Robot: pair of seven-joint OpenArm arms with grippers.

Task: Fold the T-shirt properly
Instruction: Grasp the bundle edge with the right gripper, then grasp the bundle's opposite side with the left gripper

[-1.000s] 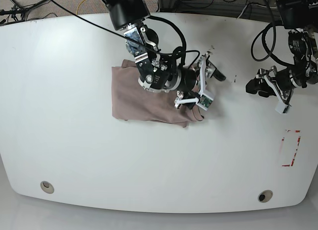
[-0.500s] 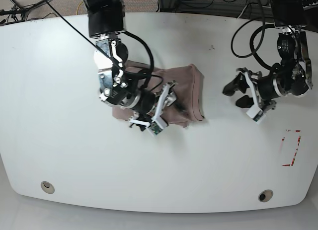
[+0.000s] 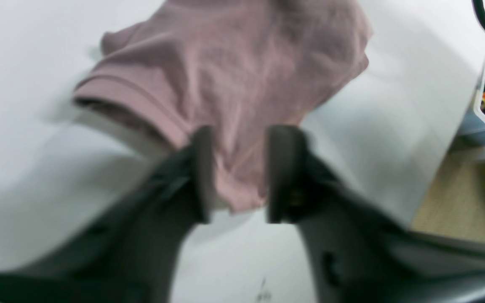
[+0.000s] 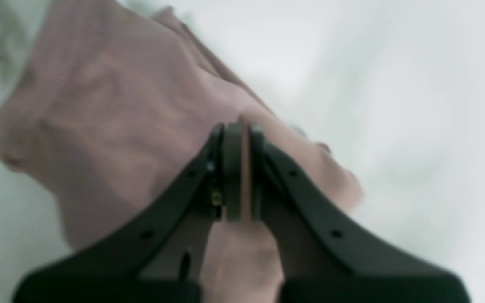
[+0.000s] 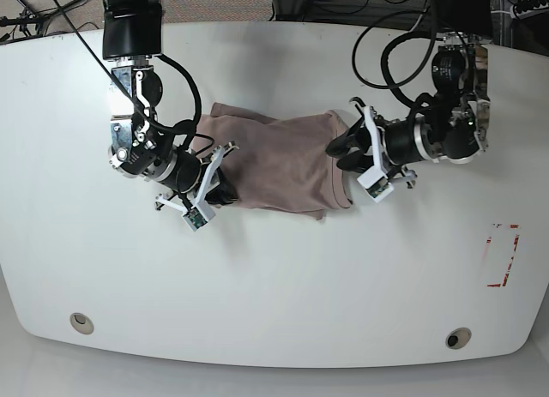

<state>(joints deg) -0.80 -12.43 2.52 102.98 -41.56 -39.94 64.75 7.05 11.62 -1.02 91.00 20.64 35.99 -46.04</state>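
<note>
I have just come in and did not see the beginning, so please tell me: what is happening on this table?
A two-armed robot is folding a mauve-brown T-shirt on a white table. The shirt lies in a partly folded bundle between the arms. The right gripper is shut on nothing, in the air above one end of the cloth. The left gripper is at the opposite end, its jaws standing apart in the air above the shirt's edge, not pinching it. The fold is not finished.
</note>
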